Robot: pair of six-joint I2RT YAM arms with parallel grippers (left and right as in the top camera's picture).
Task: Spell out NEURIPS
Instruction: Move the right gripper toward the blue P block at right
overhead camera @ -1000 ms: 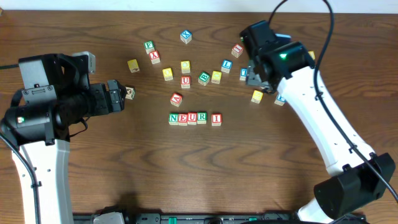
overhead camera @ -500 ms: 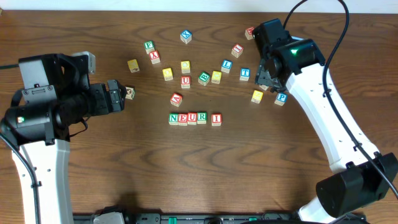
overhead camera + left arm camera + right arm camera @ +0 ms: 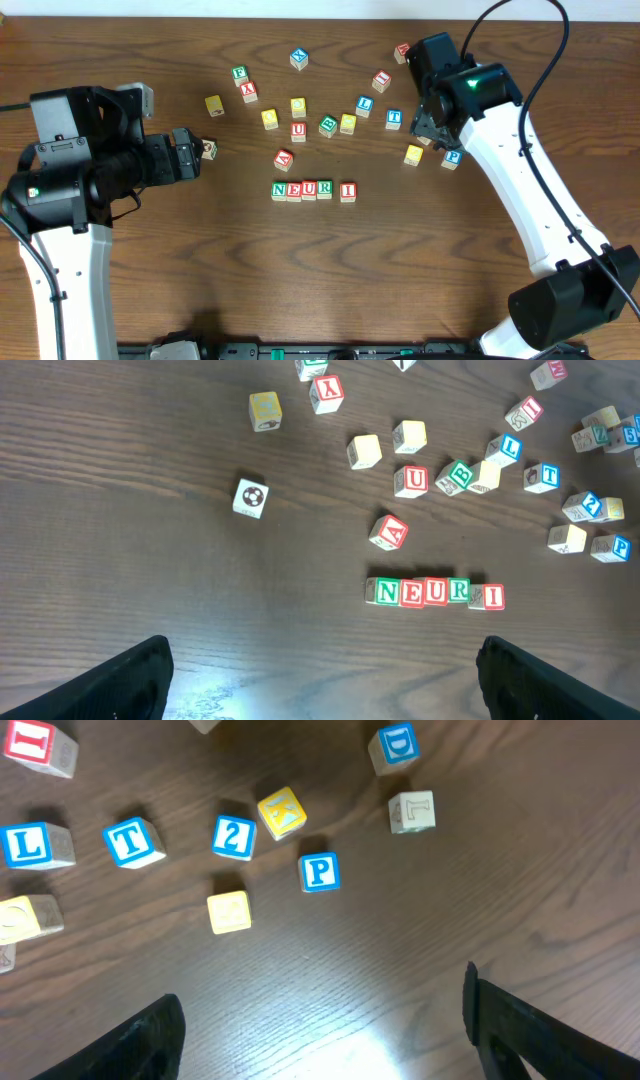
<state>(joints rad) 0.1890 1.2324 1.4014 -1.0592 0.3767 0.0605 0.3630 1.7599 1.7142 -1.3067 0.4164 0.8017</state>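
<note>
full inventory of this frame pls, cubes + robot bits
NEURI row: five cubes, green and red letters, in a line at the table's centre
P cube: one, blue letter, loose on the right side
pale cube: one, whitish with a dark mark, just off the left gripper's tips
loose cubes: more than a dozen, red, blue, green and yellow, scattered on the far side of the row
table: one, dark brown wood
left gripper: one, black, open and empty, left side
right gripper: one, black, open and empty, above the cubes around P
</note>
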